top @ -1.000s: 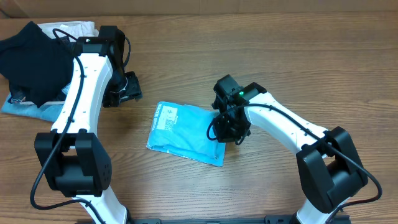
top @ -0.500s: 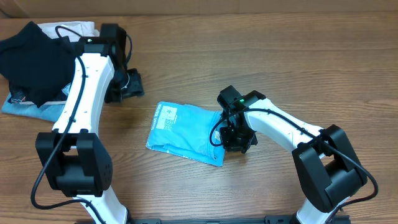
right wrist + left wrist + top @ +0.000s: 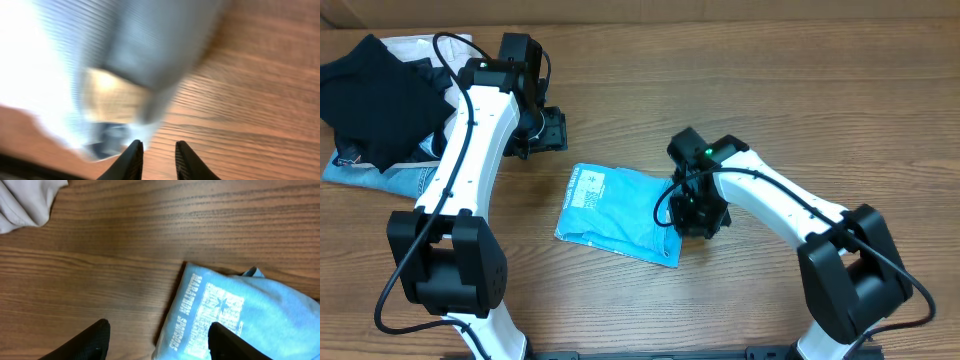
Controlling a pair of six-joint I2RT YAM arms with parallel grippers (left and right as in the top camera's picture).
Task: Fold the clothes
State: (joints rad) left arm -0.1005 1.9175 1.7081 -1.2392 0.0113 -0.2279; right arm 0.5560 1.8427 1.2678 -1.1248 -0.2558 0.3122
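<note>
The folded light sky-blue cotton T-shirt [image 3: 618, 212] with white small print lies flat on the brown wooden tabletop [image 3: 790, 90], near the middle and between my 2 arms. It forms a rough rectangle set slightly askew, with the printed panel at the end nearer my left arm.

My left fingers [image 3: 95, 341] stand wide apart with nothing gripped. They hover over bare wood just beside the shirt's printed corner. In the left wrist view the white lettering runs along the fabric edge close to 1 of the 2 tips. From overhead they sit clear of the cloth, beyond its far left corner.

My right fingers [image 3: 133, 156] are at the opposite end of the shirt, right at its edge as seen from overhead. The gap between them is narrow, and wood grain shows through it. That wrist view is badly blurred, so the pale blue mass ahead of the tips is probably the shirt's edge. I cannot tell whether the tips touch the fabric.

At the far left of the tabletop lies a heap, well apart from the T-shirt. A black garment [image 3: 375, 95] is on top, blue denim [image 3: 380, 178] shows under its near side, and a crumpled white cloth [image 3: 425, 45] lies behind.
</note>
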